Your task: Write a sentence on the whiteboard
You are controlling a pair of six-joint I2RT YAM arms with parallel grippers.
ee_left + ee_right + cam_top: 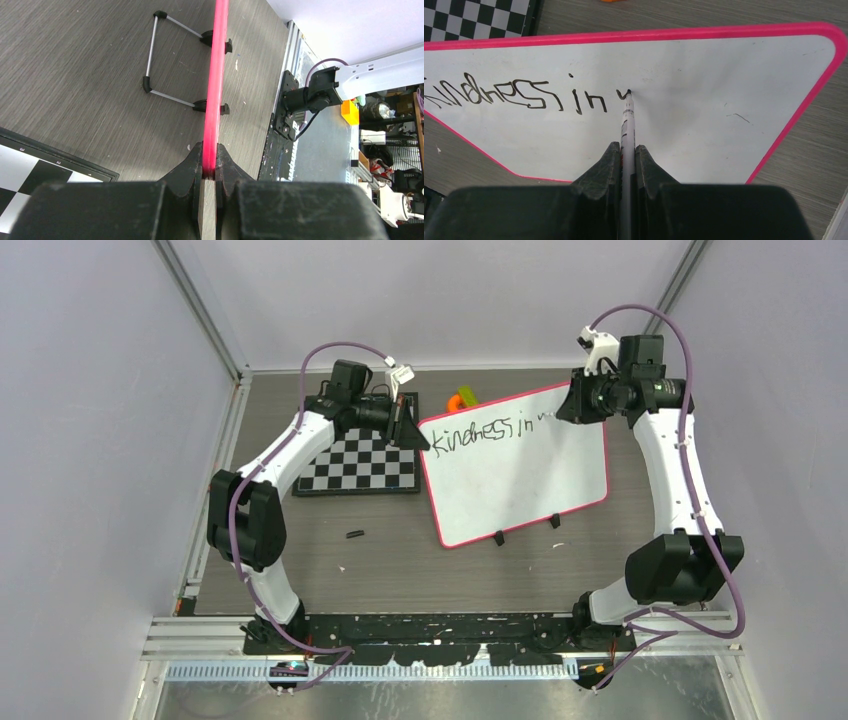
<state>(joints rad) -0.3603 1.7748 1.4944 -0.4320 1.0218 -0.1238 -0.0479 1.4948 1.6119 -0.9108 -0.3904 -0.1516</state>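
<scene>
Closest to me, my right pincer (627, 150) is clamped on a thin marker (627, 122). Both fingers press the barrel from either side, and the black tip touches the white face of the whiteboard (704, 100). My left pincer (210, 156) is closed tight on the board's pink-red frame, which I see edge-on, running straight away from my fingers. From above, that grip sits at the board's far left corner, while my right pincer hangs over its far right corner. The sentence (519, 95) runs in one line along the far part of the board and reads "kindness in" in thin black handwriting. My marker tip rests just to the right of the "in", on a short stroke that I cannot read. The board sits slantwise between my two arms on the grey table (400, 570), and its near edge carries two small black clips (499, 537). My left wrist camera shows a thin wire stand (152, 55) reaching out from those clips across the tabletop on one side of the board. A small black piece (353, 534) lies alone on the table to the left of the board's near corner. Farther off, a black-and-white checkerboard (360, 465) lies flat under my left arm, its right edge just beside the corner I grip. Farthest of all, a small orange thing (462, 400) with a bit of green on it sits just past the board's far edge.
</scene>
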